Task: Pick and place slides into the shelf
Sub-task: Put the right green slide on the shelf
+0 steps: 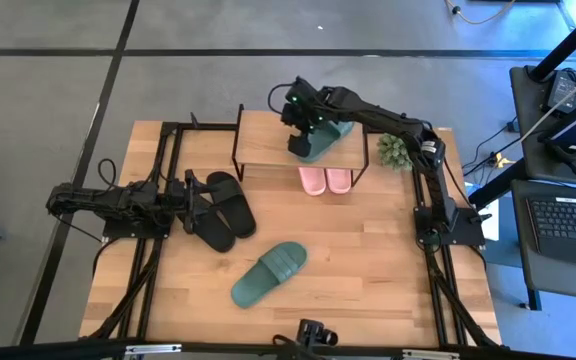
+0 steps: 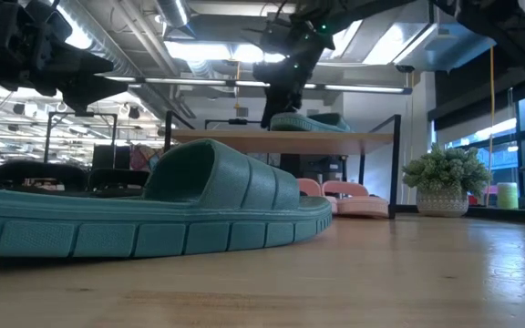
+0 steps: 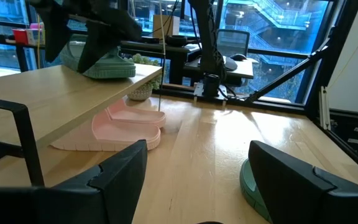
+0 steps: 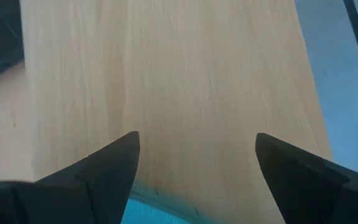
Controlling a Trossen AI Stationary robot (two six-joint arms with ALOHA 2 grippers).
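Note:
The shelf (image 1: 268,150) stands at the table's far middle. A dark green slide (image 1: 326,140) lies sole-down on its top board. My right gripper (image 1: 303,122) is open and slants down just over that slide's left end; its wrist view shows a strip of green (image 4: 143,202) far back between the fingers. Two pink slides (image 1: 325,181) lie on the table under the shelf. A second green slide (image 1: 270,272) lies at the near middle. Two black slides (image 1: 226,208) lie right in front of my left gripper (image 1: 194,200), which is open and level. My right gripper comes slanting down from above at the left end of the green slide (image 3: 110,65) on the shelf top. One finger (image 3: 95,43) stands in front of the slide. I cannot tell whether the fingers touch it.
A small potted plant (image 1: 395,150) stands at the shelf's right end. The shelf's thin black legs (image 3: 27,140) frame the space under the board. Bare tabletop lies at the near right (image 1: 388,260).

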